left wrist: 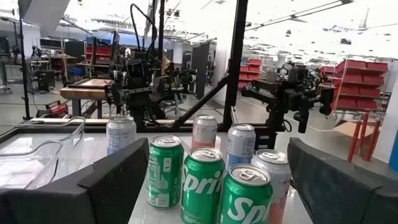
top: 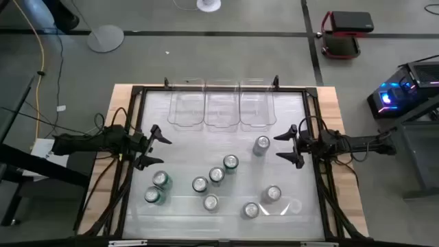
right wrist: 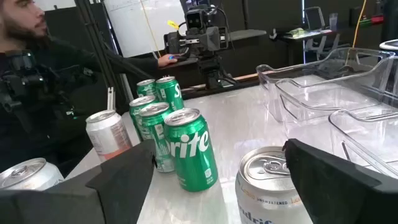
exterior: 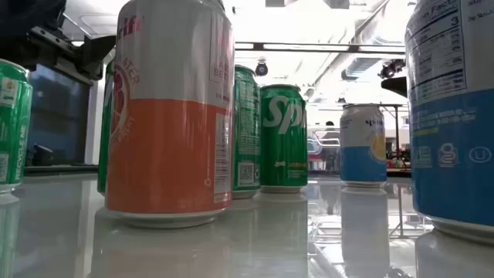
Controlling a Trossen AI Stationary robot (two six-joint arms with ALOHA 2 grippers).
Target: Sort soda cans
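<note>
Several soda cans stand upright on the white table top. In the high view a slanting row of three (top: 216, 175) stands mid-table, with one can (top: 261, 145) farther back near the right gripper. Two green cans (top: 158, 187) stand near the left side and three more (top: 251, 210) toward the near edge. My left gripper (top: 156, 145) hovers open at the table's left, and its wrist view shows green Sprite cans (left wrist: 202, 180) ahead between its fingers. My right gripper (top: 288, 145) hovers open at the right, beside a silver-topped can (right wrist: 270, 186).
Three clear plastic bins (top: 221, 106) stand side by side along the far edge and also show in the right wrist view (right wrist: 336, 93). A dark frame (top: 137, 92) borders the table. A person (right wrist: 25, 68) sits beyond the table's near edge. The low view shows an orange-and-white can (exterior: 170, 116) close up.
</note>
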